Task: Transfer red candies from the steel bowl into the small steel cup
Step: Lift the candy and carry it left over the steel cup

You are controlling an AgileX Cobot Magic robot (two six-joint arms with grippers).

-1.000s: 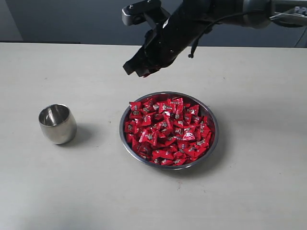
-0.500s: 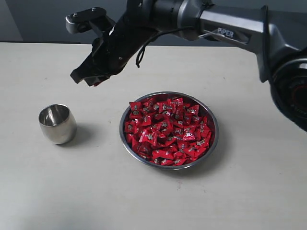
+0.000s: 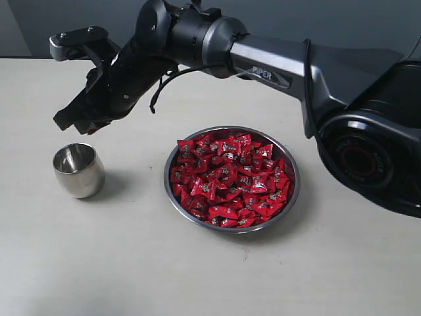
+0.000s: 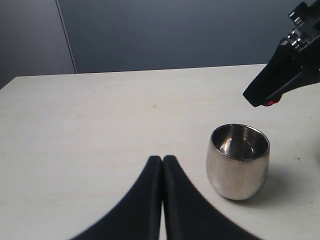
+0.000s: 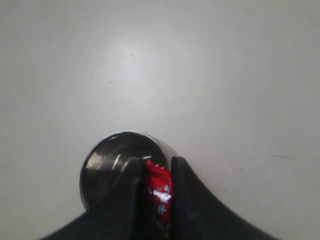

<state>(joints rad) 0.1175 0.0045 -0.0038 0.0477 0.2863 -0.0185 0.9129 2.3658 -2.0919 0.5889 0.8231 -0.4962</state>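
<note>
The steel bowl [image 3: 166, 178] sits mid-table, heaped with red candies [image 3: 229, 181]. To its left stands the small steel cup [image 3: 79, 170], upright, showing nothing inside. My right gripper [image 3: 75, 124] has reached across and hangs just above and behind the cup. In the right wrist view the right gripper [image 5: 157, 167] is shut on one red candy [image 5: 159, 189], over the near edge of the cup's [image 5: 107, 165] mouth. My left gripper [image 4: 162, 159] is shut and empty, high over the table beside the cup [image 4: 238, 161]. The right gripper's tip [image 4: 265, 97] shows a speck of red.
The right arm's long grey link [image 3: 283, 66] spans the table behind the bowl. Pale tabletop [image 3: 99, 263] surrounds cup and bowl, with a dark wall [image 4: 175, 35] at the far edge. The left arm does not show in the exterior view.
The right arm has swung left from above the bowl's far side to above the cup, carrying the candy. Cup, bowl and its candies have not moved.
</note>
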